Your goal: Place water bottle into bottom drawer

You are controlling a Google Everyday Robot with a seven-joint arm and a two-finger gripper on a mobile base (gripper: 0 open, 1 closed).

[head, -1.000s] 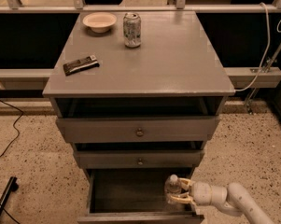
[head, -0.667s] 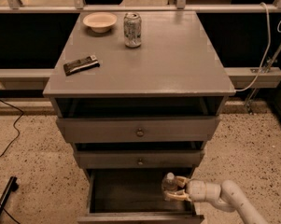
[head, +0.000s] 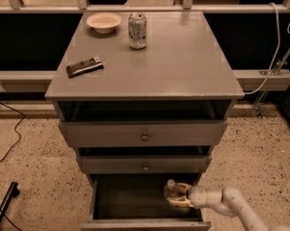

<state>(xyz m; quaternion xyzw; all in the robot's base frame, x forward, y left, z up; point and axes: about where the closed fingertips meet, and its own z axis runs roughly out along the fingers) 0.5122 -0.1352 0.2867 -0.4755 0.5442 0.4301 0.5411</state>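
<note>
Clear plastic water bottle (head: 171, 189), cap uppermost, clasped by the gripper (head: 175, 196) inside the right part of the open bottom drawer (head: 135, 224). You have carried it leftward, further inside, over the last second; release likely comes next.

You can read no lettering, even on the soda can (head: 137, 30) or the water bottle (head: 170, 188) the gripper (head: 177, 197) clasps in the bottom drawer (head: 127, 201).
</note>
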